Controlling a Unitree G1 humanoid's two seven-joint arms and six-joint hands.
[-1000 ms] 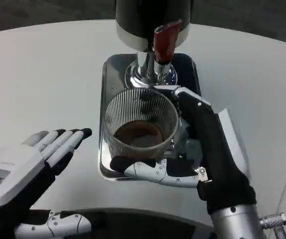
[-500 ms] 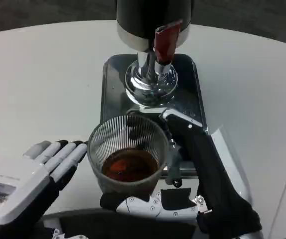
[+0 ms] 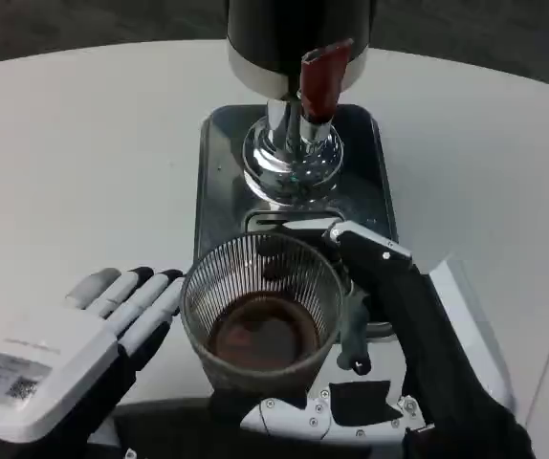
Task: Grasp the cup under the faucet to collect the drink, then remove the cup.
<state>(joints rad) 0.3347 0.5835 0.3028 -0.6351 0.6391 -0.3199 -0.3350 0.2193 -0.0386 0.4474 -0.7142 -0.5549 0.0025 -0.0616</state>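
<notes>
Near the tray's (image 3: 215,163) front edge, right hand (image 3: 389,373) wrapped around cup (image 3: 262,320), left hand (image 3: 74,354) flat, fingers apart.

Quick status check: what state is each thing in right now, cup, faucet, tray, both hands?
Cup: upright, holds brown drink, off from under the faucet, over the tray's near edge.
Faucet: red lever, no stream visible.
Tray: on the table, under the dispenser.
Right hand: grips the cup.
Left hand: open, holds nothing, beside the cup.
</notes>
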